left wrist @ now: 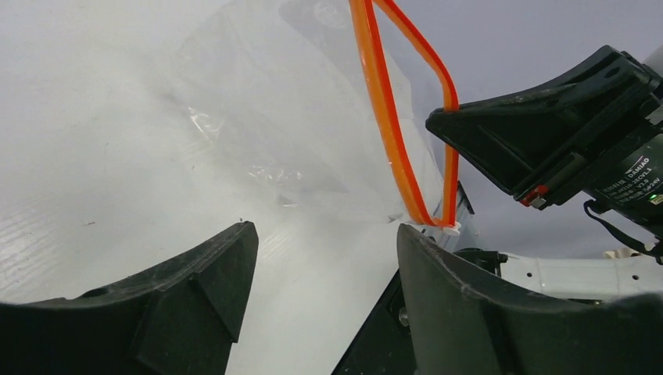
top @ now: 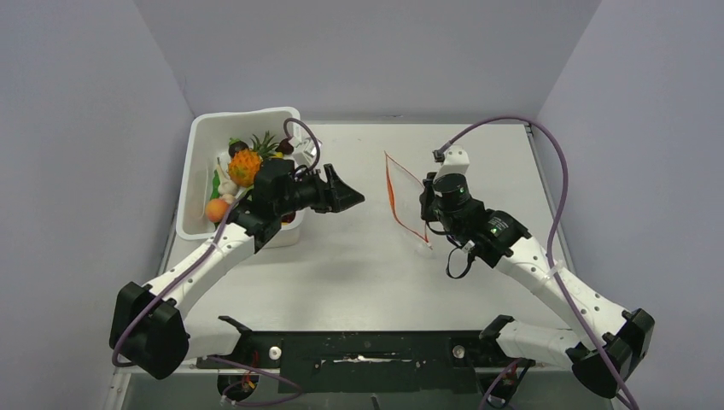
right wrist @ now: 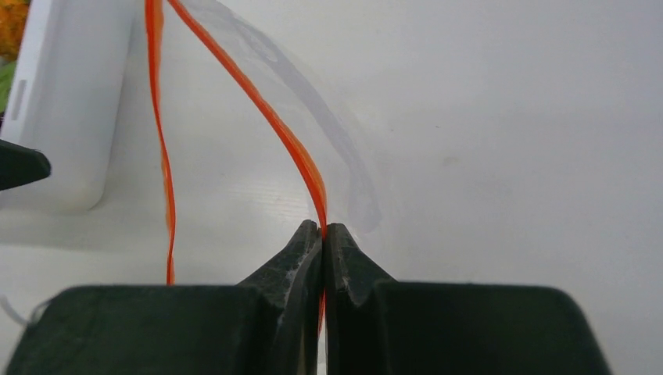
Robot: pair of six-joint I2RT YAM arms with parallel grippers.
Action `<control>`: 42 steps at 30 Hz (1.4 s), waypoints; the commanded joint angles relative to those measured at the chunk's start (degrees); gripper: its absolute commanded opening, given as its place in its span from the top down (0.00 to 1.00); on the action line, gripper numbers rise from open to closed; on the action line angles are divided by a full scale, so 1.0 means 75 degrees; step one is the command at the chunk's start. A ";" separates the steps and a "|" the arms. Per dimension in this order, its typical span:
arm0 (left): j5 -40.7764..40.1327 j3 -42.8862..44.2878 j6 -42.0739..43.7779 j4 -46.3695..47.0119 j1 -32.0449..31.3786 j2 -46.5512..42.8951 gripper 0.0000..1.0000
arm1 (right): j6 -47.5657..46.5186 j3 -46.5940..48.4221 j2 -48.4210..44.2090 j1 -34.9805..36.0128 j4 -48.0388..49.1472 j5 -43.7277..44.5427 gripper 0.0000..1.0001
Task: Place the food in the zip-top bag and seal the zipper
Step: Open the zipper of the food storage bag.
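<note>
1. Right gripper [right wrist: 323, 228]: clenched on the zipper [right wrist: 272, 117], pinching one lip of the clear bag [left wrist: 258, 133]. The bag stands mid-table with its mouth gaping toward the left arm.
2. Left gripper [left wrist: 324, 234]: released and empty, between the tub [top: 248, 114] and the bag, facing the mouth.
3. Food: all in the white tub at far left, including a pineapple [top: 245, 166] and an orange fruit [top: 217, 210]. None is in the bag.
4. Hazard: the bag hangs from a single pinch. A piece pushed in hard could drag the strip out of the fingers and let the bag collapse.
5. Hazard: the mouth is a narrow loop of limp film. Wide fingers could snag or fold the free lip, and a dropped piece may roll off across the smooth top.
6. Hazard: the left arm lies over the tub's near corner, so a careless reach could shove it.
7. Surface: white table [top: 359, 273], smooth, faintly grained.
8. Room: plain pale grey walls [top: 367, 51] on three sides, with purple cables [top: 559, 188] looping off the arms.
</note>
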 commanded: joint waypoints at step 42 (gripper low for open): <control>-0.1853 0.0187 0.0349 -0.0288 -0.0653 0.1480 0.68 | 0.0659 0.0087 0.0694 0.1058 0.1334 0.0202 1.00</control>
